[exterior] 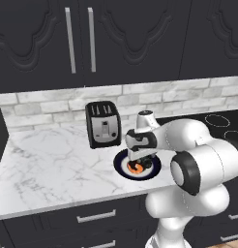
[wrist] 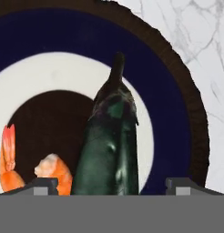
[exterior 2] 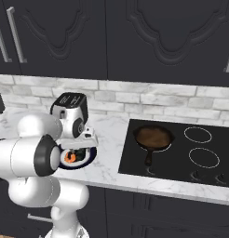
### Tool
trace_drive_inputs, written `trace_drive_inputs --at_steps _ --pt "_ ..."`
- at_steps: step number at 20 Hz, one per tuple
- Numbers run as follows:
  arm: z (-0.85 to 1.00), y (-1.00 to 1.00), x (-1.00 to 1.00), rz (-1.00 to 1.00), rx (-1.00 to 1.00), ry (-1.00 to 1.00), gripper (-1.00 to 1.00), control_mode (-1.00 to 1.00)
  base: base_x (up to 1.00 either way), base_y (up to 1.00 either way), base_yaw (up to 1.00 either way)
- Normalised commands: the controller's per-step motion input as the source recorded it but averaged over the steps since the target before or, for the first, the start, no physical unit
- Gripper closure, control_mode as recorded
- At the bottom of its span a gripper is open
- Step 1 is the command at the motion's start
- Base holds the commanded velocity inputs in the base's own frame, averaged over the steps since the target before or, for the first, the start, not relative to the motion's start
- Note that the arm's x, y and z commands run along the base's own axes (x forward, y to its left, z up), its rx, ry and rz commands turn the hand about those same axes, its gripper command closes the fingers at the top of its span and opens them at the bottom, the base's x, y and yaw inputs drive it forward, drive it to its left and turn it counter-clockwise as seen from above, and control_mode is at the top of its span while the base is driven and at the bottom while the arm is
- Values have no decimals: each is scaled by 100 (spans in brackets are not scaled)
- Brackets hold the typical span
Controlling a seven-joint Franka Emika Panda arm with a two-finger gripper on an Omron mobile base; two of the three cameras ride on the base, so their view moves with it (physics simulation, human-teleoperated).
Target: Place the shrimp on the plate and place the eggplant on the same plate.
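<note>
- On the left of the marble counter [exterior: 53, 160], a black toaster [exterior: 103, 124] is standing against the brick wall, well clear of the work.
- Next along, the plate [exterior: 122, 167] is sitting near the counter's front edge, with the gripper [exterior: 141, 162] hanging low right over it.
- In the hand view the shrimp [wrist: 13, 170] is lying at the left of the plate's brown centre, curled, tail fan pointing up the frame.
- Just beside it, the eggplant [wrist: 111, 145] is lying on the plate between the finger tips [wrist: 45, 184], its long axis running straight away from the camera, stem end pointing at the far rim.
- The fingers are standing wide apart, clear of the eggplant on both sides, clamped on nothing.
- To my eye the release is being finished; lifting straight up, without swinging sideways, should avoid nudging either piece.
- Far right, a frying pan [exterior 2: 152, 138] is resting on the stove [exterior 2: 200, 153].
</note>
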Motion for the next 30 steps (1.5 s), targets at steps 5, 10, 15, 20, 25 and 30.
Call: trace_drive_inputs --at_steps 5,10,15,20,25,30 --pt "63 -14 -58 -5 2 0 -100 -100 0 0 0" --pt "76 -21 -93 -3 3 3 -100 -100 0 0 0" --pt "45 -32 -100 0 0 4 -100 -100 0 0 0" --pt "37 -18 -95 0 0 -8 -100 -100 0 0 0" --pt "31 1 -22 0 -2 -17 -100 -100 0 0 0" --pt "26 15 11 -5 0 -22 -100 -100 0 0 0"
